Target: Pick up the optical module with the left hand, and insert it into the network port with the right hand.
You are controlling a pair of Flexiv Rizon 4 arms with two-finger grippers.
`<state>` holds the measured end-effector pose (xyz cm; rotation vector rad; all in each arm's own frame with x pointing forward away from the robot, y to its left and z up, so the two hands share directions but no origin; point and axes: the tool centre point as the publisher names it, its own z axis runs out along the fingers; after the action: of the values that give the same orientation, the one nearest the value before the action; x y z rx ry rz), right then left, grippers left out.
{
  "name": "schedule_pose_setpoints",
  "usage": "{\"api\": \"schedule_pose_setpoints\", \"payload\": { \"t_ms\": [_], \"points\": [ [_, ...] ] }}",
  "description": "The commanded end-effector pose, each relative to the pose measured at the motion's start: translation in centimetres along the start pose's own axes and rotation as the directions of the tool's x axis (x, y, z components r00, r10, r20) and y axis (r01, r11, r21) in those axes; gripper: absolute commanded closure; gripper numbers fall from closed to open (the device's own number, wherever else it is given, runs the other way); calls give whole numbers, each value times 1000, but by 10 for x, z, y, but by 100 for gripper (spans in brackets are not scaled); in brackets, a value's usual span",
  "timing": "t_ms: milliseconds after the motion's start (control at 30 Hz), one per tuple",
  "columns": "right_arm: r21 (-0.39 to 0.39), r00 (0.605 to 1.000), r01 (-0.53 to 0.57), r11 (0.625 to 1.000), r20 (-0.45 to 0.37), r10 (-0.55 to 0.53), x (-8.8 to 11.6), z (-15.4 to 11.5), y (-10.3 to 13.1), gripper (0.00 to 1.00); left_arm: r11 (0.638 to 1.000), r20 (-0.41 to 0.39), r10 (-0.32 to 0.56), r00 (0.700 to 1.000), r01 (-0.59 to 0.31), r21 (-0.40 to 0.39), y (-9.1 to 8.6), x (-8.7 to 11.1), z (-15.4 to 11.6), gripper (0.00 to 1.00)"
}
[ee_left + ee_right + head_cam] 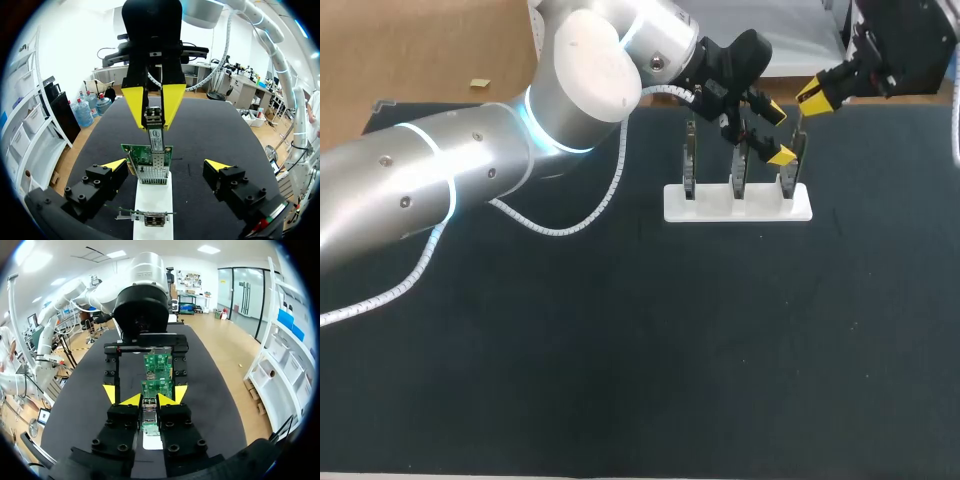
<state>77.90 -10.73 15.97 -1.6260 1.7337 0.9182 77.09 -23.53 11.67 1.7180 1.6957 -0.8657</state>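
At network port, slim silver optical module

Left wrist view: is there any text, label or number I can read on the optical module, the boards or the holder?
Optical module: white label with a blue mark, too small to read.
Green network card: no print legible.
White holder: no text visible.
No text can be read in the other views either.

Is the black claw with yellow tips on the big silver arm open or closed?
Open. On the left gripper, both yellow tips stand wide apart, flanking the green circuit board, gripping nothing.
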Motion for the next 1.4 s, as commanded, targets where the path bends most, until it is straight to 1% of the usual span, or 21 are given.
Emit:
{"api": "schedule_pose_setpoints", "payload": {
  "t_ms": [33, 267, 300, 333, 567, 733, 867, 1067, 1100, 1133, 1167, 1200, 1400],
  "points": [
    [-3, 1000, -3, 1000, -1, 3, 1, 3, -1, 100, 1000, -7, -3, 1000, 3, 2, 1, -2, 0, 0],
    [-5, 1000, -9, 1000, -6, 9, 3, 4, -1, 100, 1000, -7, -3, 1000, 3, 2, 1, -2, 0, 0],
    [-6, 1000, -10, 1000, -6, 10, 3, 4, -1, 85, 1000, -7, -3, 1000, 3, 2, 1, -2, 0, 0],
    [-5, 1000, -11, 1000, -6, 11, 2, 4, -1, 0, 1000, -7, -3, 1000, 3, 2, 1, -2, 0, 0],
    [-2, 999, -34, 999, 38, 34, -4, -4, -1, 0, 1000, -7, -3, 1000, 3, 2, 1, -2, 0, 0],
    [-39, 994, -47, 998, 94, 51, -16, -15, -1, 0, 1000, -7, -3, 1000, 3, 2, 1, -2, 0, 0],
    [-71, 994, -62, 996, 88, 68, -25, -21, -1, 0, 1000, -7, -3, 1000, 3, 2, 1, -2, 0, 0],
    [-81, 994, -44, 996, 92, 52, -35, -27, 0, 0, 1000, -7, -3, 1000, 3, 2, 1, -2, 0, 0],
    [-76, 995, -41, 996, 89, 47, -35, -27, 0, 49, 1000, -7, -3, 1000, 3, 2, 1, -2, 0, 0],
    [-72, 995, -39, 997, 88, 45, -36, -27, 0, 58, 1000, -7, -3, 1000, 3, 2, 1, -2, 0, 0],
    [-69, 995, -37, 997, 88, 43, -36, -27, 0, 77, 1000, -7, -3, 1000, 3, 2, 1, -2, 0, 0],
    [-61, 996, -35, 998, 85, 40, -37, -27, 0, 100, 1000, -7, -3, 1000, 3, 2, 1, -2, 0, 0],
    [-47, 997, -23, 999, 69, 26, -36, -23, 1, 100, 1000, -7, -3, 1000, 3, 2, 1, -2, 0, 0]
  ]
}}
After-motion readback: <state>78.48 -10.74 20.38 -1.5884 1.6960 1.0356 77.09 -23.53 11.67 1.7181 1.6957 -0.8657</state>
